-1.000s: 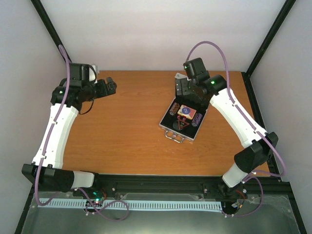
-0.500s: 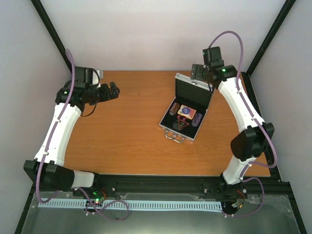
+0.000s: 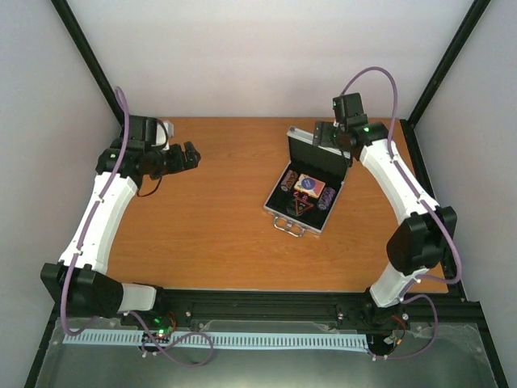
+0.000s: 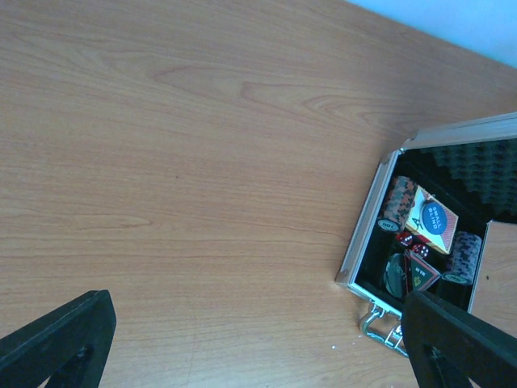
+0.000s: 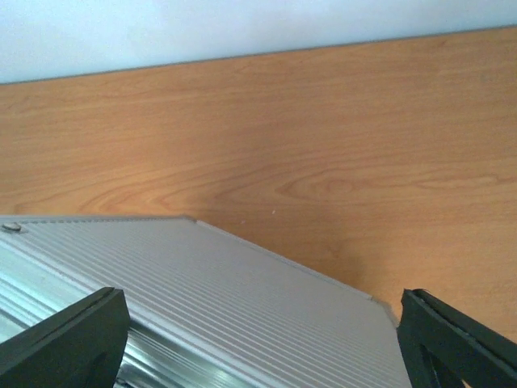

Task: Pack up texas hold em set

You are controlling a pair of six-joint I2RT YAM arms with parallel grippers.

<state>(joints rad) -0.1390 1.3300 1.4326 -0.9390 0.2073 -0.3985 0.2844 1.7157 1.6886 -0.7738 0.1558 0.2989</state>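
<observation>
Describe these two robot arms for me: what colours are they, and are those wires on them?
Both arms match. The left arm and right arm have white shells over black joints and bases. A purple cable loops along each one, and a small green light glows near each wrist. The left end effector and right end effector are black, each with two blocky fingers.

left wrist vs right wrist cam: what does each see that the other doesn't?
Only left wrist: the inside of the open case, with the card box, chip stacks, red dice and foam lining, plus the handle.
Only right wrist: the ribbed silver outside of the lid, close up.
Both: the case, the wooden table, and the camera's own fingers; left gripper and right gripper are open, holding nothing.
</observation>
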